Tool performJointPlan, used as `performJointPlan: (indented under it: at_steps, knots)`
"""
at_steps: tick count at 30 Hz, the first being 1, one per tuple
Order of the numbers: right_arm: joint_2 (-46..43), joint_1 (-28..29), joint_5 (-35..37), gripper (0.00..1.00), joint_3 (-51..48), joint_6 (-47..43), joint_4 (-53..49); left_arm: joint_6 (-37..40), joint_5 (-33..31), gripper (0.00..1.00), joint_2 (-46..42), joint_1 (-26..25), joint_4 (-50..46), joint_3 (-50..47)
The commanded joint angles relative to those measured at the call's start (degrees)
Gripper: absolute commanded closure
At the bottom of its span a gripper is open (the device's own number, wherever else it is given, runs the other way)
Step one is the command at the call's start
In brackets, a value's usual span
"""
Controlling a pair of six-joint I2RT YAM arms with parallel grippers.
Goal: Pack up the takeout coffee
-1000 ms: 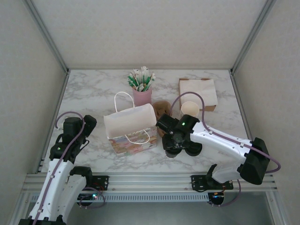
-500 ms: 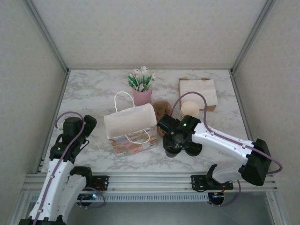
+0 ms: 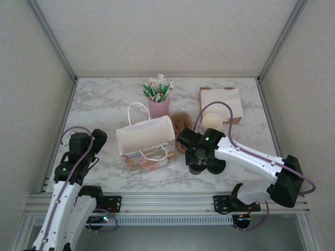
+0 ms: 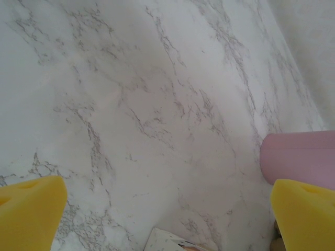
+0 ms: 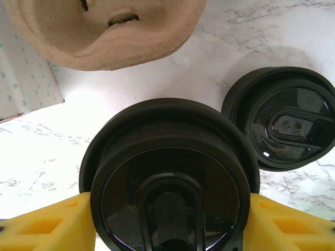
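Note:
The takeout coffee (image 5: 170, 172) shows from above as a round black lid that hides its cup body. My right gripper (image 5: 170, 222) is shut on it, one yellow finger (image 5: 47, 225) pressed to each side under the lid's rim. From the top camera the right gripper (image 3: 197, 157) is just right of the white paper bag (image 3: 145, 140), with the coffee's lid (image 3: 197, 168) under it. The left gripper (image 3: 86, 145) hangs left of the bag. It is wide open over bare marble, its yellow fingers (image 4: 29, 212) far apart.
A loose black lid (image 5: 282, 117) lies right of the coffee and a brown pulp carrier (image 5: 104, 31) just behind it. A stack of lidless cups (image 3: 212, 121), a napkin box (image 3: 221, 102) and a pink cup of sticks (image 3: 158, 106) stand further back.
The right gripper has shifted slightly to the right with the coffee in it. The left gripper has stayed in place.

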Motion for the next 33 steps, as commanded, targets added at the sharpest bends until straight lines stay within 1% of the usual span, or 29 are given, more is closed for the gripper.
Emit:
performJointPlan:
  at_steps: [1,4,12,16,21,27,31,33]
  knots:
    - [1.41,-0.66,2.76,0.35,-2.51,0.92,-6.53,-0.73,-0.08,0.0,-0.61,-0.32,-1.62,0.44]
    - [1.27,-0.63,1.88,0.31,-2.13,0.72,-5.8,-0.7,-0.26,0.0,-0.39,-0.31,-1.86,1.41]
    - [0.67,-0.64,2.75,0.2,0.59,0.08,-7.31,-0.31,-0.25,0.0,0.23,-0.36,-1.86,3.69]
    - [-0.35,-0.69,2.86,0.17,1.3,-0.26,-7.25,0.21,0.0,0.0,0.91,-0.36,-1.85,4.82]
    - [-0.37,-0.65,3.06,0.16,2.68,-0.95,-7.24,0.82,0.74,0.0,1.54,-0.29,-2.63,6.38]
    - [-2.43,-0.63,4.39,0.15,5.65,-3.19,-6.8,3.44,2.8,0.0,2.92,-0.35,-2.87,8.71]
    - [-3.51,-0.68,6.16,0.14,8.21,-5.46,-7.02,6.16,5.6,0.02,6.64,-0.37,-3.4,12.58]
    - [-4.14,-0.68,7.63,0.14,9.64,-6.61,-7.24,8.76,7.19,0.03,9.47,-0.42,-4.38,15.65]
